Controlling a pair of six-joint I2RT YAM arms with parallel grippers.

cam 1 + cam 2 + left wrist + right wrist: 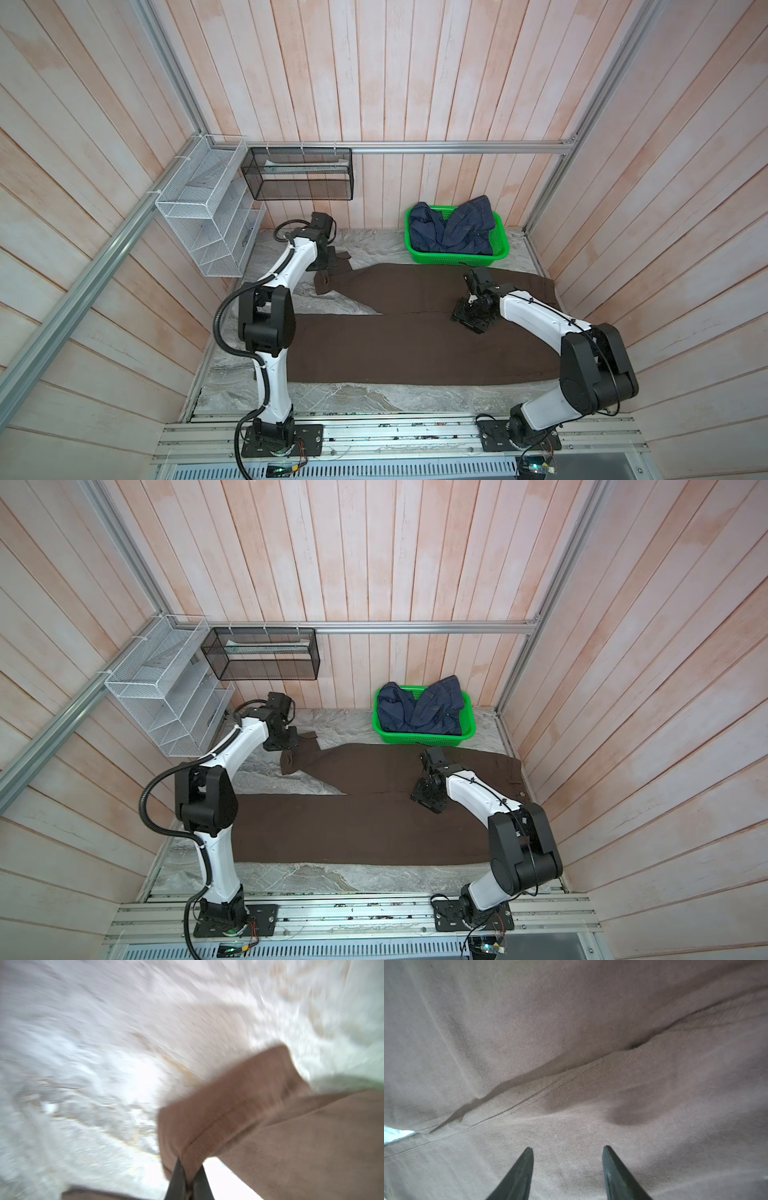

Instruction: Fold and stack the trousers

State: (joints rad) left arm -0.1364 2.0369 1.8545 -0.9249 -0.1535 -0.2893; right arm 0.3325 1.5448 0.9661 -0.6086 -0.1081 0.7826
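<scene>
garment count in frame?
2. The brown trousers lie spread across the table; a navy denim garment sits bunched in the green basket at the back right. More may be hidden under it.

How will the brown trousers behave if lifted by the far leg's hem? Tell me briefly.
Probably floppy: the trousers crease and lie flat, so they should drape from the left gripper. The matte weave likely won't slip.
</scene>
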